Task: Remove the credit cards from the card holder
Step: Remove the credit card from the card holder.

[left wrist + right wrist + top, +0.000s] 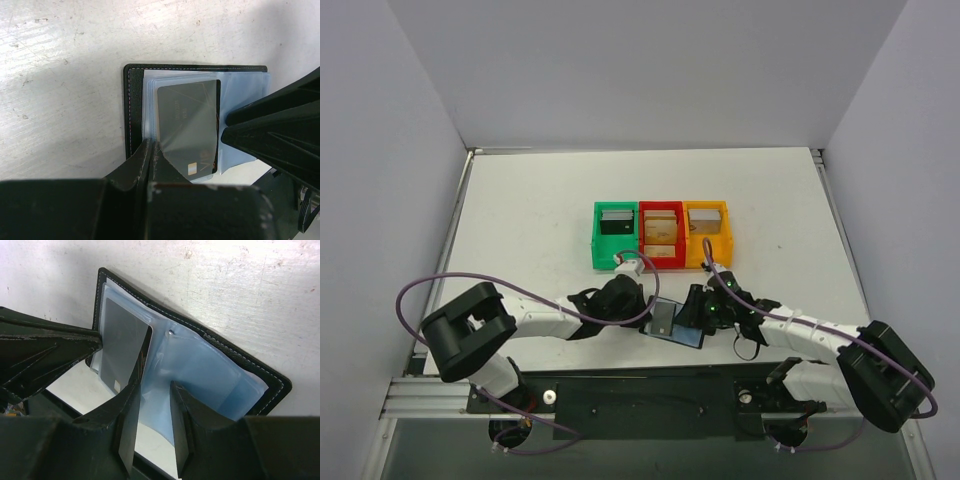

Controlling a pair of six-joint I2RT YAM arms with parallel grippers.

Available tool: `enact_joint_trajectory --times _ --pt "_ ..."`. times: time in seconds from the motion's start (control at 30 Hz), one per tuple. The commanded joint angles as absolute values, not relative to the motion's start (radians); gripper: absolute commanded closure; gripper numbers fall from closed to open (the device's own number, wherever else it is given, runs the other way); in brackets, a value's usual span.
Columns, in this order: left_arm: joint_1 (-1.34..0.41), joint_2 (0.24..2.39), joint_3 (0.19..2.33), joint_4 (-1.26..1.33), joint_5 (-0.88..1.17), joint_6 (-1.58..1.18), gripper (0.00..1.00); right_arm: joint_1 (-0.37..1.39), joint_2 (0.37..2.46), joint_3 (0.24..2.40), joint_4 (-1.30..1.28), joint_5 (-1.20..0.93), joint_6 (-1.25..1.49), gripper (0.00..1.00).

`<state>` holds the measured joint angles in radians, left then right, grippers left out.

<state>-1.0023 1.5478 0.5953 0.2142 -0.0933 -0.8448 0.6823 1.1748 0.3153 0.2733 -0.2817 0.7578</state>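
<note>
The card holder lies open near the front edge of the white table, between both grippers, with bare surface on either side. The left gripper is clamped on its clear sleeves. The right gripper stands with jaws apart over glossy pale-blue sleeves and a flat grey card.

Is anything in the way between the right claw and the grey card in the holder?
Nothing solid. The right claw is open right at the grey card; only a clear pocket of the card holder seems to cover it.
</note>
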Motion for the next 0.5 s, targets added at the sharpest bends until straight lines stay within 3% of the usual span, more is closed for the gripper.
enact_joint_trajectory --times 0.0,0.47 --pt "-1.029 1.594 0.601 0.186 -0.067 -0.830 1.00 0.689 1.213 0.319 0.222 -0.247 0.747 0.73" --pt "-1.042 1.614 0.611 0.179 -0.077 -0.836 1.00 0.680 1.100 0.292 0.130 -0.159 0.739 0.76"
